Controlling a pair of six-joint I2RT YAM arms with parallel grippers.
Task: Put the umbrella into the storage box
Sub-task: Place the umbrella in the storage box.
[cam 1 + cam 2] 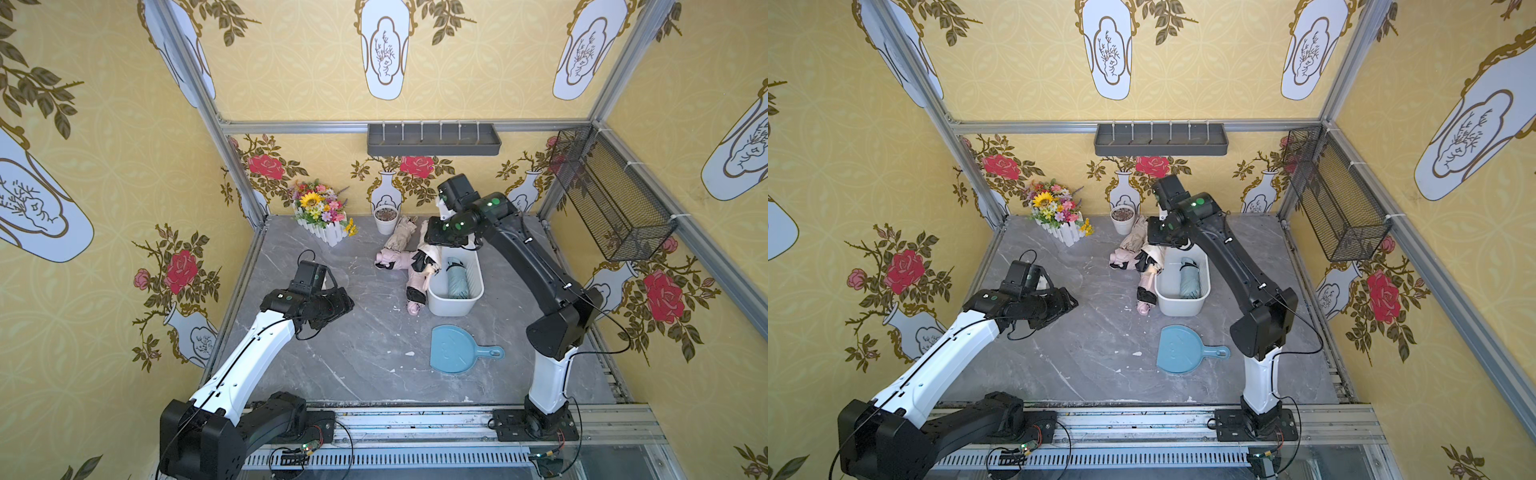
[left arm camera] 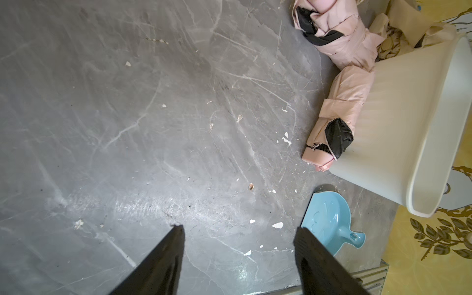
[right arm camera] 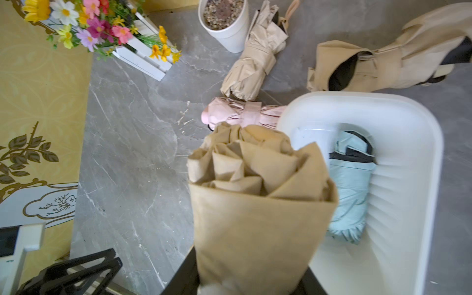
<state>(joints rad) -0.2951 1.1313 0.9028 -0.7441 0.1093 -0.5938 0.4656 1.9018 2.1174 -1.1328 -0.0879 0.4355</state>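
Note:
My right gripper (image 3: 249, 278) is shut on a tan folded umbrella (image 3: 258, 204), which hangs from it over the far left rim of the white storage box (image 1: 478, 274). In a top view the right gripper (image 1: 1158, 245) sits above that corner. A light blue folded umbrella (image 1: 457, 280) lies inside the box. Two pink umbrellas (image 1: 417, 286) (image 1: 386, 259) and a beige one (image 1: 399, 235) lie on the table left of the box. Another tan umbrella (image 3: 378, 66) lies past its far end. My left gripper (image 2: 240, 229) hovers open and empty over bare table (image 1: 340, 305).
A blue dustpan (image 1: 453, 349) lies in front of the box. A flower planter (image 1: 322, 214) and a small white pot (image 1: 386, 218) stand at the back wall. A black wire basket (image 1: 611, 195) hangs on the right wall, and a grey shelf (image 1: 432, 139) on the back wall.

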